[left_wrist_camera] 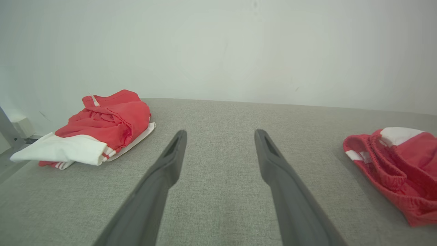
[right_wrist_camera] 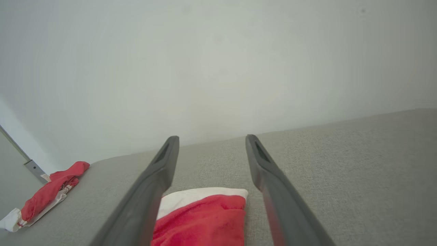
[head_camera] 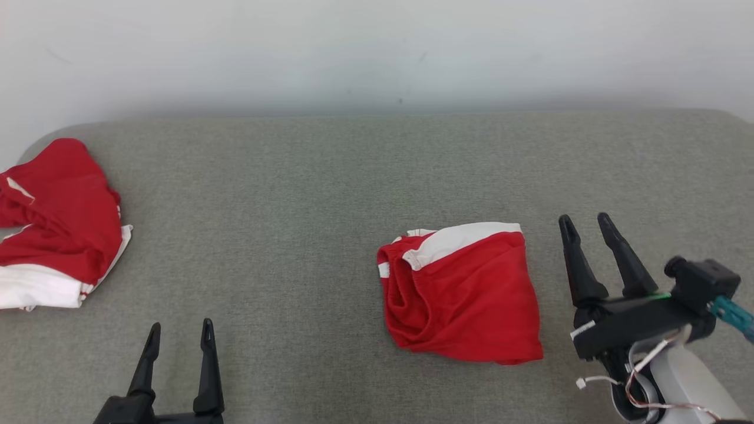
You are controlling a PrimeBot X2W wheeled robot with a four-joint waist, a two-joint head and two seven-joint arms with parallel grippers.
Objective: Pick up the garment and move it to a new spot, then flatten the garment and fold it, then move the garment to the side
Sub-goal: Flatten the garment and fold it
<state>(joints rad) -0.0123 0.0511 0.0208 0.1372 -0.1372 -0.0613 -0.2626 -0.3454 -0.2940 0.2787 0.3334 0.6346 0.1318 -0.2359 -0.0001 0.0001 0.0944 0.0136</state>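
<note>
- So, folded red shorts (head_camera: 462,294) with a white stripe lie right of centre on the grey padded surface (head_camera: 283,194), toward its near edge.
- Right gripper (head_camera: 584,219) just beside the shorts' right side, fingers wide, holding nothing.
- Left gripper (head_camera: 181,324) by the near edge, left of centre, wide, empty.
- Pile of red-and-white clothes (head_camera: 59,224) at the left edge.
- Fold looks done; likely step is moving it aside.
- Come in low, pinch all layers at 1 edge, better with 2 grippers, and carry it level so the fold holds. Keep it apart from the pile.

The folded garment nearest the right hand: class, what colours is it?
Red fabric garment with a white band; clearest in head view.
</note>
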